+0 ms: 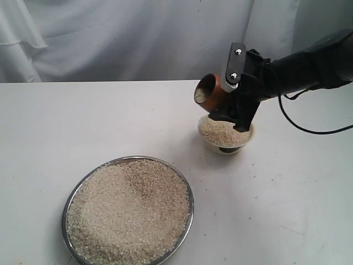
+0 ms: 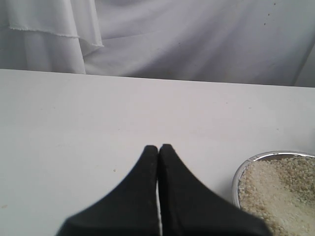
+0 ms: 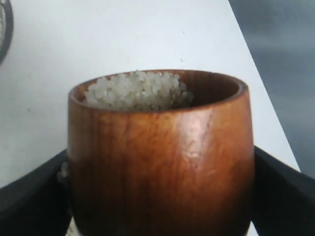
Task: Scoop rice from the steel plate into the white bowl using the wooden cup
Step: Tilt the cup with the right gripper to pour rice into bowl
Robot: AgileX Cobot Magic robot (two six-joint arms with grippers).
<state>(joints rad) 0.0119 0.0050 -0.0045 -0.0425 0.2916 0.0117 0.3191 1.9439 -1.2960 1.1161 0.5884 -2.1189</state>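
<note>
**Entry: rice transfer, state of progress**

- **Steel plate** point(image 1: 192, 201): near left on the tabletop point(image 1: 287, 210). It holds a broad heap of rice point(image 1: 129, 212) reaching nearly to the rim all round, with a shallow hollow toward its far right. Its edge also shows in the left wrist view point(image 2: 237, 182).
- **White bowl** point(image 1: 223, 148): right of centre, farther back than the plate and well apart from it. It is upright and carries a mound of grains about level with its rim. Judged: a good portion of the transfer is done.
- **Wooden cup** point(image 1: 212, 91): off the tabletop, held just above the far left edge of the bowl. It is tipped so that its mouth faces left. Grains lie low in the mouth, and no falling stream can be made out. In the right wrist view the cup point(image 3: 162, 152) holds grains banked up to the rim on one side.
- **Right end effector** point(image 1: 223, 93): clamped on the cup's body. Its dark fingers point(image 3: 283, 191) press the wood on both sides.
- **Left end effector** point(image 2: 158, 150): fingertips closed together on nothing. It is held well above bare tabletop, with the plate near it.
- **Status, judged**: a load is scooped, carried and partly tilted. Emptying it into the bowl remains.
- **Remainder, judged**: the plate's stock is large and the bowl has little room left. The bowl, not the plate, will probably set the end of the task.
</note>
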